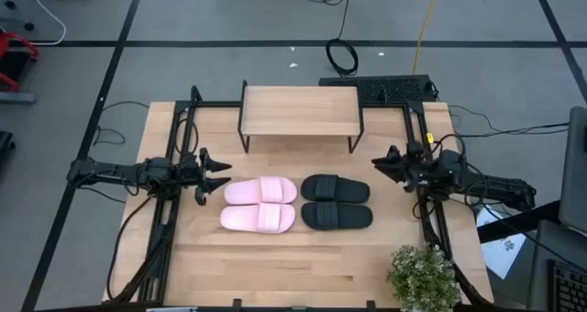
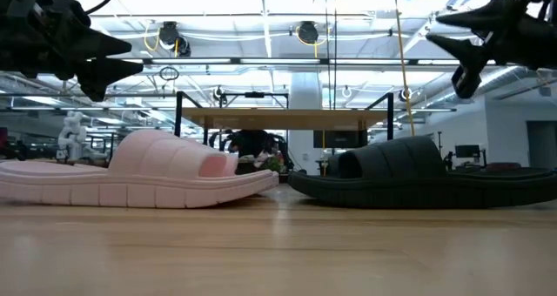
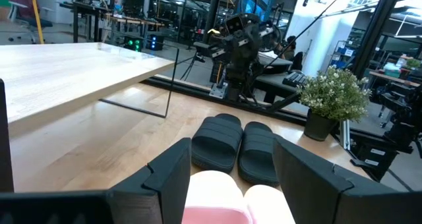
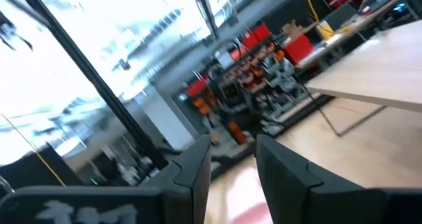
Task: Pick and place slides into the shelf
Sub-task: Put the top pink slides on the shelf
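Four slides lie in the middle of the worktop [image 1: 183, 266], none on the shelf [image 1: 300, 110]. The pink pair [image 1: 260, 205] sits left of centre, its two slides side by side and touching, one farther and one nearer. The black pair [image 1: 337, 202] lies just right of it in the same way, with a narrow gap between the pairs. In the low view the nearer pink slide [image 2: 144, 171] and the nearer black slide [image 2: 418, 174] almost meet toe to toe.

The shelf stands beyond the slides near the far edge of the worktop, its wooden top bare, on thin black legs.

The left claw [image 1: 218, 174] hangs above the worktop just left of the pink pair, pointing right towards it. It is released, its fingers [image 3: 173, 174] spread wide in the left wrist view, with the pink slides showing between them and the black pair [image 3: 234, 147] farther on.

The right claw [image 1: 381, 164] hangs just right of the black pair, pointing left. It is released and grasps nothing, its fingers [image 4: 283, 174] standing apart.

A potted plant [image 1: 424, 277] stands at the near right corner.
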`<state>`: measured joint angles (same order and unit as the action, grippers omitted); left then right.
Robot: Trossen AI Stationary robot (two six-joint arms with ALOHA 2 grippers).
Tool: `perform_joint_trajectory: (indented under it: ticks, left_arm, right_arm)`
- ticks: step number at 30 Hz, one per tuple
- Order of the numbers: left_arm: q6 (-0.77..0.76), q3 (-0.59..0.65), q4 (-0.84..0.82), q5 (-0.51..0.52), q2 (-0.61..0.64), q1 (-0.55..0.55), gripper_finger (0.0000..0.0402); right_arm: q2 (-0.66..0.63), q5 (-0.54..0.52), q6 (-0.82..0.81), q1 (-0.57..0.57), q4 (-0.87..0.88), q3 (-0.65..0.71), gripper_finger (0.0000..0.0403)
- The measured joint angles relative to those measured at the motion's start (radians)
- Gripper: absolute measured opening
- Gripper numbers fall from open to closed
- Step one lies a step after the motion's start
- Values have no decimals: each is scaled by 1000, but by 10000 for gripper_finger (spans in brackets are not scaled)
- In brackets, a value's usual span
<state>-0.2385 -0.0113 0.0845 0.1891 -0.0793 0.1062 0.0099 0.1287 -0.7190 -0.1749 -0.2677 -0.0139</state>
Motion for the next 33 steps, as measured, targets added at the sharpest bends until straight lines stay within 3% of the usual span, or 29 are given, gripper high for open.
perform_joint_trajectory:
  ticks: [6, 14, 21, 29, 33]
  left_arm:
    - [5, 0, 0, 4, 0, 0, 209]
    - [-130, 0, 71, 33, 0, 0, 209]
    - [-188, 0, 298, 46, 0, 0, 209]
    - [-258, 0, 460, 57, 0, 0, 209]
    - [-370, 0, 485, 87, 0, 0, 209]
  right_arm:
    - [0, -13, -27, 0, -189, 0, 110]
    - [0, -217, 111, 0, -441, 0, 110]
    - [0, -368, 151, 0, -476, 0, 110]
    - [0, -472, 214, 0, -483, 0, 110]
    - [0, -468, 216, 0, -494, 0, 110]
